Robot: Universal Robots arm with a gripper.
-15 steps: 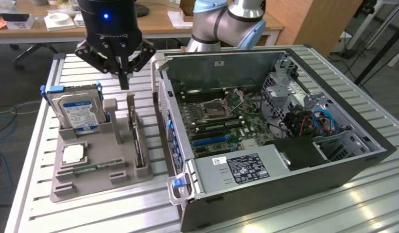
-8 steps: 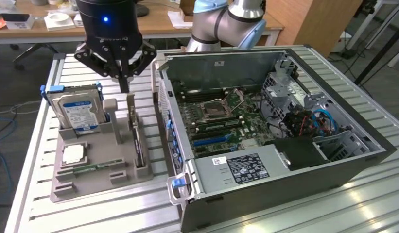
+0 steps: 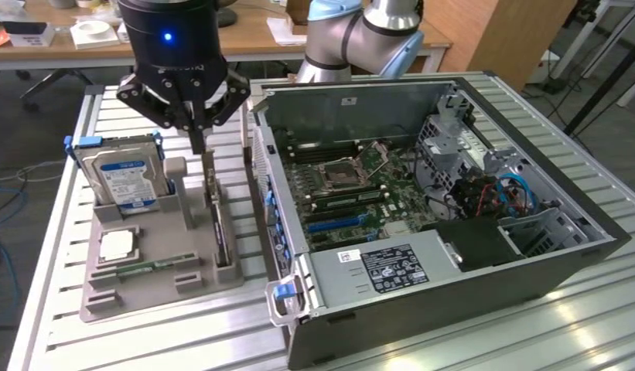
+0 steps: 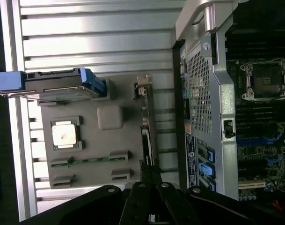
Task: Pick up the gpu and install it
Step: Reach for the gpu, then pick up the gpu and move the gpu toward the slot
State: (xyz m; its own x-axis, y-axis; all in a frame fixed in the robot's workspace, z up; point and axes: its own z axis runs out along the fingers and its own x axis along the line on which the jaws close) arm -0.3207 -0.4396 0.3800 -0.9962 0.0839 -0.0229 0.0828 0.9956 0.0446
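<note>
Jaws are shut tight with nothing seen between them, and they hang over one end of the gpu (image 4: 147, 136). The card stands on its thin edge in a slot along the gray tray's (image 3: 141, 290) edge nearest the computer case (image 3: 452, 309). Tray and case sit side by side on the desk (image 3: 565, 325). To grab well, I think the jaws should open, go one each side of the card, squeeze softly and lift straight.

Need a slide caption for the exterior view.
Shut black gripper hovers above thin dark gpu card standing on edge in grey plastic tray beside open computer case.
</note>
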